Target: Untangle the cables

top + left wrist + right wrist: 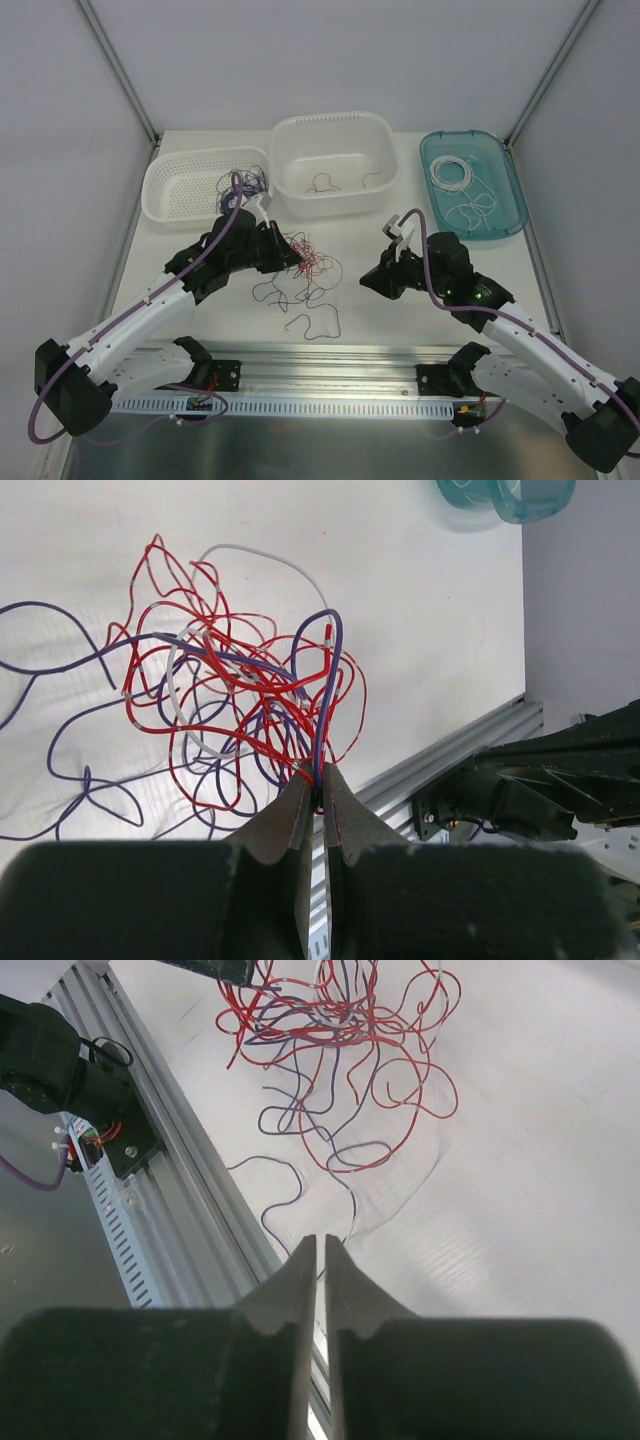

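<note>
Near the middle of the counter lies the main knot of cables, a loose heap of red, purple and white strands. On its side towards the arm bases, a few purple strands trail out flat across the surface.

At the heap's left edge, the left tool is clenched. The left wrist view shows its tips pinched on a purple loop, with red strands of the knot close against it, right where the wires bunch together.

To the right of the heap and clear of it, the right tool has its jaws pressed together. In its own wrist view, a thin purple strand and a pale one run up to the tips, but I cannot tell whether either is caught. The knot lies further out in that view.

Beyond the heap stand three containers:
- A white perforated basket to the left holds purple wires.
- A white tub straight behind holds a few red ones.
- A teal tray off to the right holds white ones.

An aluminium rail runs along the counter's edge on the heap's near side.
</note>
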